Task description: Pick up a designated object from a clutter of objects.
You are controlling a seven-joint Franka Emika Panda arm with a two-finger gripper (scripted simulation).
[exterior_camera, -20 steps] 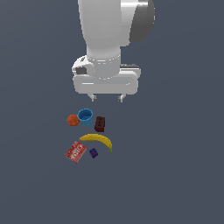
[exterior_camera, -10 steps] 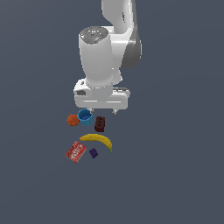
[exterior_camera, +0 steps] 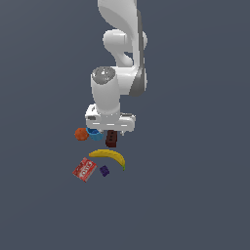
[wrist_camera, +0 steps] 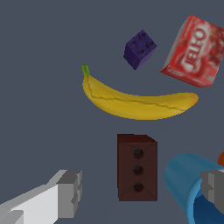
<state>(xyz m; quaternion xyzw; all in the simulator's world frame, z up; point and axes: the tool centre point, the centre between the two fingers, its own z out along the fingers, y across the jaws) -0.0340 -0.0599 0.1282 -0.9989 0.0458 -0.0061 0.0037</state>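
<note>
The designated object is a dark reddish-brown block [exterior_camera: 112, 139] [wrist_camera: 136, 168] with three holes in a row, lying in the clutter of objects. My gripper [exterior_camera: 111, 131] [wrist_camera: 142, 190] hangs open just above it. In the wrist view the block lies between the two grey fingertips [wrist_camera: 70, 192], touching neither. The other fingertip overlaps the blue cup [wrist_camera: 190, 183] [exterior_camera: 95, 134], which lies right beside the block.
A yellow banana [exterior_camera: 109, 156] [wrist_camera: 135, 101] lies just past the block. Beyond it are a purple cube [exterior_camera: 104, 170] [wrist_camera: 140, 49] and a red box with white lettering [exterior_camera: 84, 169] [wrist_camera: 194, 51]. An orange ball [exterior_camera: 81, 134] [wrist_camera: 221, 158] sits by the cup.
The arm has come down toward the clutter. The hand, earlier well above the objects, now hangs directly over the block and cup, still open.
</note>
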